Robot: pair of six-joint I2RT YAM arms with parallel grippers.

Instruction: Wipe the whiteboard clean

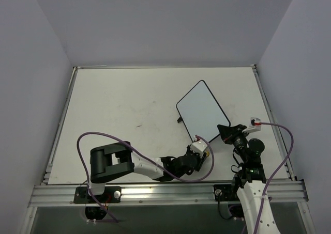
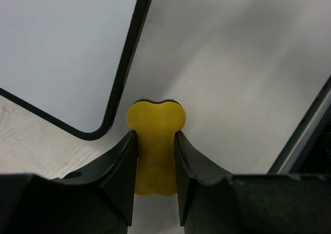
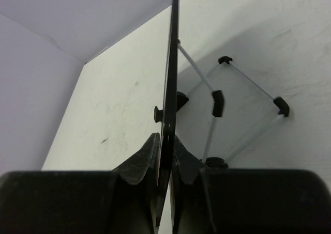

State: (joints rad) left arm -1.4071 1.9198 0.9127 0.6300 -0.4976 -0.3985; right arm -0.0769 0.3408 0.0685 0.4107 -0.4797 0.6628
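One whiteboard (image 1: pixel 201 111) is seen on the white counter (image 1: pixel 119 110), just beyond both tools. Its long axis is laid diagonally, from the right tool (image 1: pixel 227 132) away and towards the left. Its near right edge is pinched between the fingers of the right tool, which are pressed against both faces. From the right wrist the board is viewed edge-on as a thin dark line, with its wire stand (image 3: pixel 217 102) and black feet spread out on the right of the fingers. Whether the board's lower edge is touching the counter cannot be told.

Its face is blank and white with a faint blue cast, and is bounded by a thin black frame with rounded corners. No writing can be made out on it.

The left tool (image 1: pixel 201 149) is closed on a yellow eraser (image 2: pixel 155 125), which is clamped between the two black fingers. One rounded corner of the board lies just left of the eraser and slightly beyond the fingertips. It is near the eraser but apart from it.

Faint scuffs and a few small dark marks are seen on the counter. It is enclosed by pale grey walls (image 1: pixel 41 63) on three sides, and a metal rail (image 1: pixel 155 192) is fitted along its near edge. Purple cables (image 1: pixel 103 137) are looped over the arms.
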